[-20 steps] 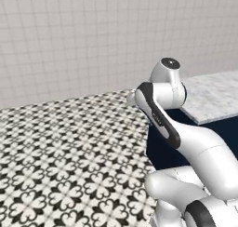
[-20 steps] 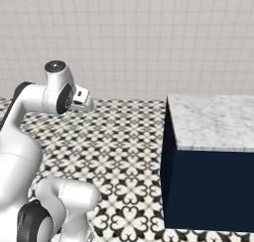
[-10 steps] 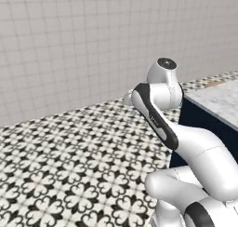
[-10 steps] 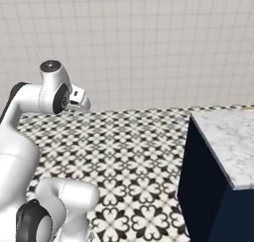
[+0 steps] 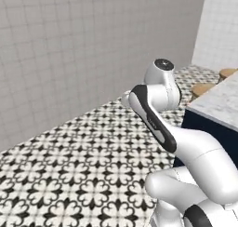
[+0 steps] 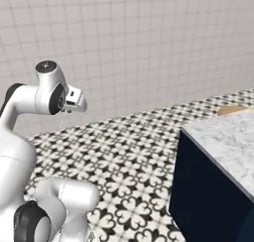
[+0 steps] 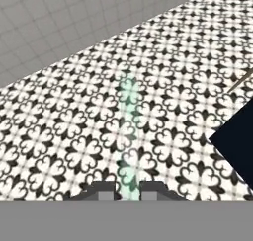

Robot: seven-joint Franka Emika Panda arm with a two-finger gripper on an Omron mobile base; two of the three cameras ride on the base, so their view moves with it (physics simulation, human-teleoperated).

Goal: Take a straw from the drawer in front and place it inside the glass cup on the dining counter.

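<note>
Straw [image 7: 128, 136] pinched between gripper [image 7: 128, 191] fingers, pale green, sticking out over patterned floor [image 7: 59, 131]. Carry step now. Dining counter [image 6: 223, 142] corner on right. Next: find cup, hold straw upright above it.

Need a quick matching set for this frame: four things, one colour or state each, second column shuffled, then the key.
Things:
1. straw
2. counter
3. floor
4. stools

Descriptions:
A. black-and-white patterned tiles
B. round wooden tops, beyond the counter
C. pale green and see-through, clamped between the tool fingertips
D. veined marble top on a navy base

Pairs: 1-C, 2-D, 3-A, 4-B
</note>
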